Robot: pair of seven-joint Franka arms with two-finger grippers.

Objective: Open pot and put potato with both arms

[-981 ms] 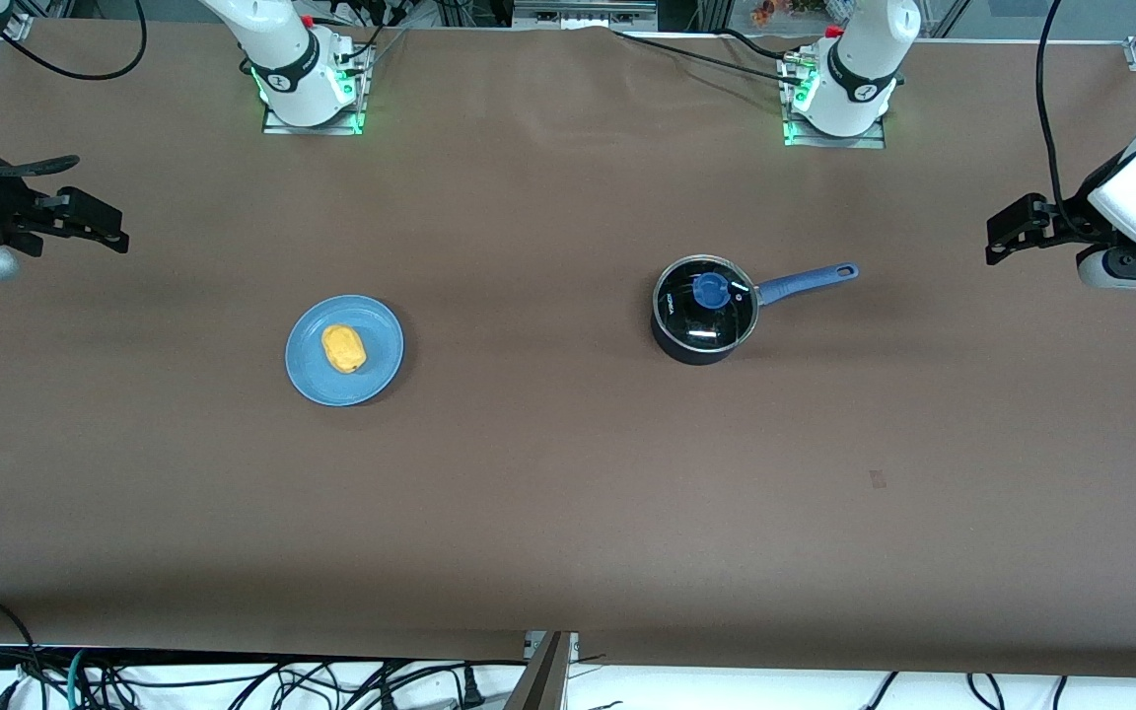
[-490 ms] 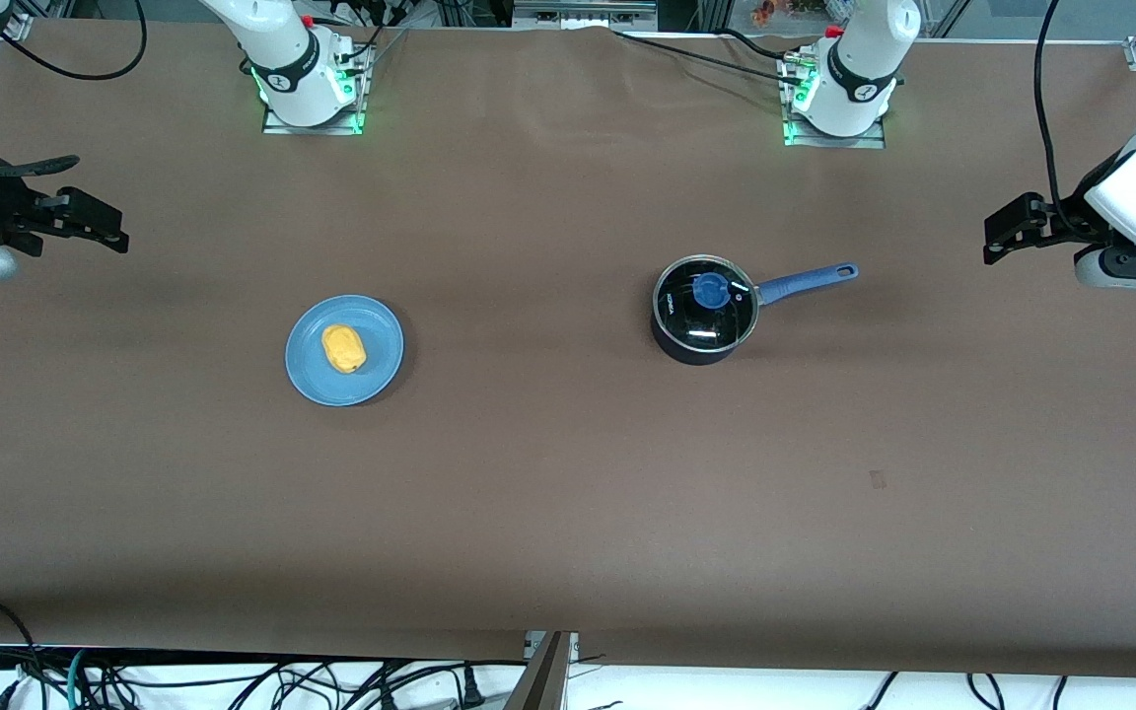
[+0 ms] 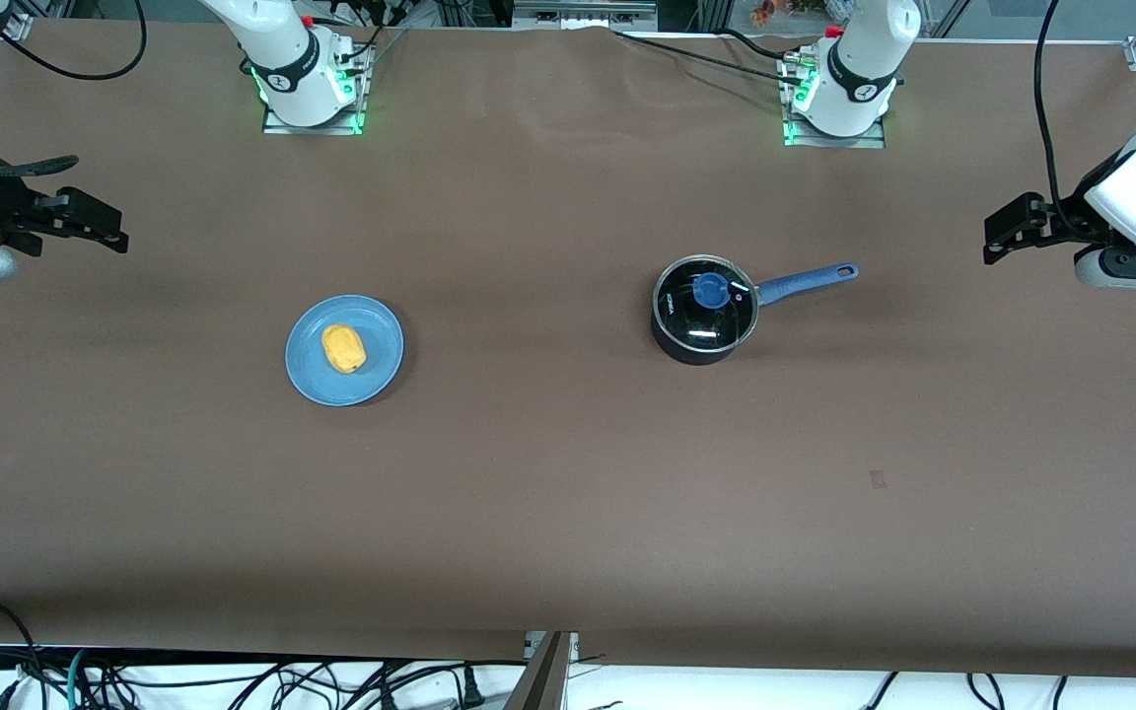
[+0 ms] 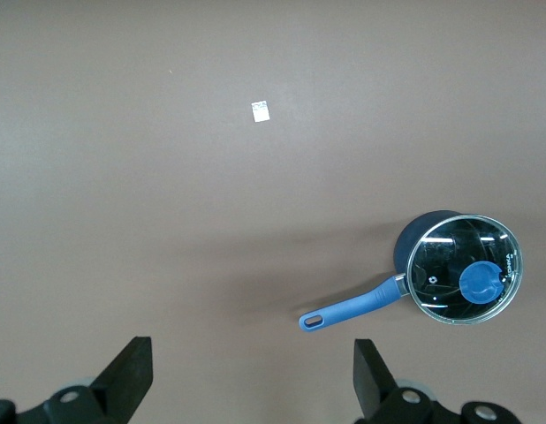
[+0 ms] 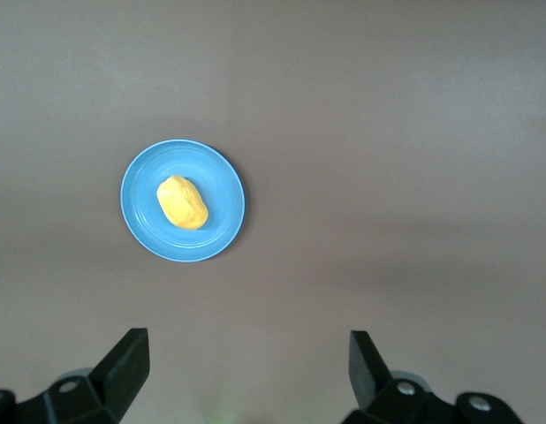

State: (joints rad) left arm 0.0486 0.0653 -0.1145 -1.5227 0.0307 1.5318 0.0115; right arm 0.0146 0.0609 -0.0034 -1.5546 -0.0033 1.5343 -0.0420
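Observation:
The black pot (image 3: 686, 352) stands on the brown table toward the left arm's end, its glass lid (image 3: 691, 320) with a blue knob (image 3: 709, 290) on it, its blue handle (image 3: 805, 281) pointing toward that end. The yellow-orange potato (image 3: 342, 348) lies on a blue plate (image 3: 381, 335) toward the right arm's end. My left gripper (image 3: 1000, 233) hangs open above the table's end, apart from the pot. In the left wrist view the gripper (image 4: 253, 380) is empty, with the lid (image 4: 441, 265) in sight. My right gripper (image 3: 100, 222) hangs open over its own end. In the right wrist view it (image 5: 246, 375) is empty, with the potato (image 5: 182, 202) in sight.
The two arm bases (image 3: 307, 94) (image 3: 839, 99) stand along the table edge farthest from the front camera. A small white tag (image 4: 261, 109) lies on the table, nearer the front camera than the pot. Cables (image 3: 233, 680) hang below the nearest edge.
The left gripper has not moved. Pot, potato, plate and right arm have not moved.

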